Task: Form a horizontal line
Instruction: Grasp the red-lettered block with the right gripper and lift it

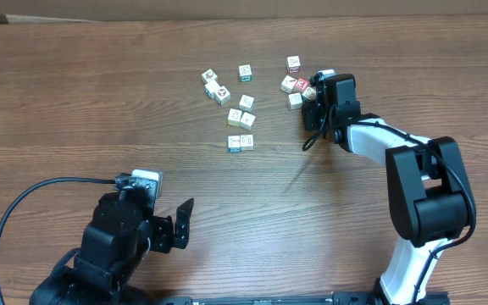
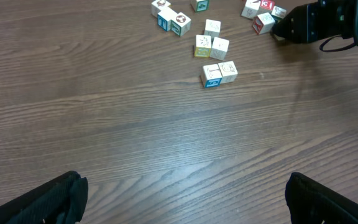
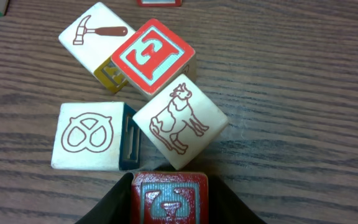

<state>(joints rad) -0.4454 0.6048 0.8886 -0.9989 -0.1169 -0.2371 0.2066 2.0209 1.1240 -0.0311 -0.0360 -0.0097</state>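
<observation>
Your left gripper hovers high over the near left of the brown wood-grain table, jaws spread wide and empty. At mid-table, the horizontal line is only two small cream wooden picture cubes set edge to edge, with loose cubes scattered beyond them. On the right, your right gripper sits in a cluster, its fingers pressed to both sides of a red-framed wooden cube. A cow-printed cube lies just beyond it.

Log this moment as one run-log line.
left tool: open, above table | right tool: fingers flank red-faced cube, grip unconfirmed | task: cubes scattered, not yet lined up
</observation>
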